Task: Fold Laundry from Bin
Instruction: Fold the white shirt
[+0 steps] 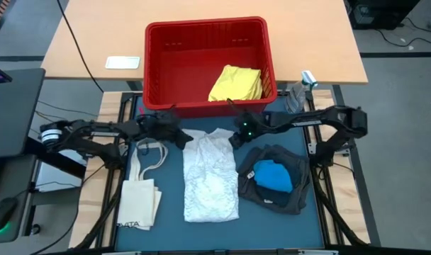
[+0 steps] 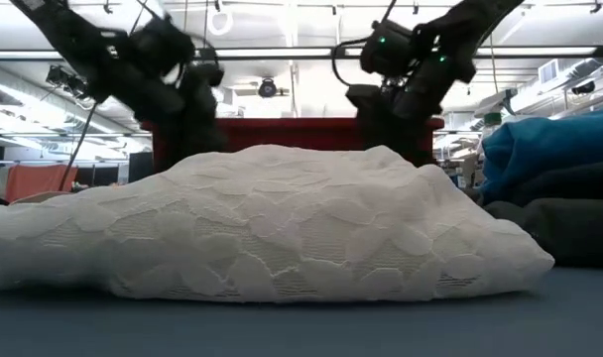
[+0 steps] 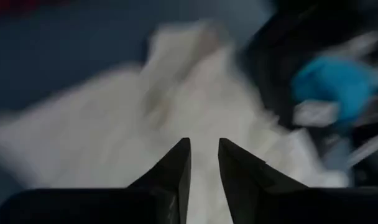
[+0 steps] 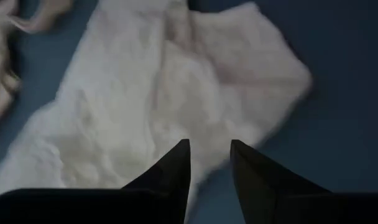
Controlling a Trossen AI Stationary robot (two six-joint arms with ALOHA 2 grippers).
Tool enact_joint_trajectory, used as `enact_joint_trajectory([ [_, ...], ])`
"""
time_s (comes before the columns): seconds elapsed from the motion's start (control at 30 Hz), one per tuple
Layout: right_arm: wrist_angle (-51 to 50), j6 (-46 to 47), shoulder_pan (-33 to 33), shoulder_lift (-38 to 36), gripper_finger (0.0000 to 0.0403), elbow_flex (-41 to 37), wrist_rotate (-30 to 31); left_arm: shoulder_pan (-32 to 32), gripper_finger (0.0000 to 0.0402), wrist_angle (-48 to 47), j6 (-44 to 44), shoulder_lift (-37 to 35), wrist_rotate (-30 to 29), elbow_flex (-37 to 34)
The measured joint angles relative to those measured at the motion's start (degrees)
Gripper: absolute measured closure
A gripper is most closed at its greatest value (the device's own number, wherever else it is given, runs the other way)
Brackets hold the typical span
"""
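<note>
Blue mat on a wood-framed table, with an office-looking room behind it in the low view. Both grippers sit at the far end of the white cloth, near the bin. The left gripper hangs by the cloth's far left corner, fingers a narrow gap apart with nothing between them. The right gripper is at the far right corner, its fingers also slightly apart and empty, pointing down at the cloth.

The white textured cloth lies flat-ish down the middle of the mat, a bit rumpled. Right of it there's a dark pile with a bright blue piece on top. Left of it lies a cream tote with its handles looped out. The red bin stands just past the mat's far edge, with a yellow piece inside at its right end.
</note>
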Motion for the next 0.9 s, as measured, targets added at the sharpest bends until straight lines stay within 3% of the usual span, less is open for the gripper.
enact_joint_trajectory([
  [0.1,-0.3,-3.2,0.2,-1.6,0.0281,0.1,0.8,-2.3,0.0329,7.7,0.0,-0.3,-2.6,0.1],
  [0.27,6.5,-4.9,1.4,2.9,0.0281,0.0,-4.1,-7.0,0.0347,17.5,3.4,7.0,-8.1,0.1],
  [0.57,11.4,-3.7,7.9,8.8,0.0281,0.1,-10.4,-11.3,0.0349,18.3,1.5,17.8,-6.8,0.2],
  [0.77,9.2,-6.5,9.0,10.8,0.0281,0.1,0.1,-12.3,0.0349,14.1,-0.2,22.6,-6.7,0.2],
  [0.9,4.4,-5.0,5.5,11.9,0.0281,0.2,2.2,-11.5,0.035,12.0,-2.3,23.3,-6.3,0.6],
])
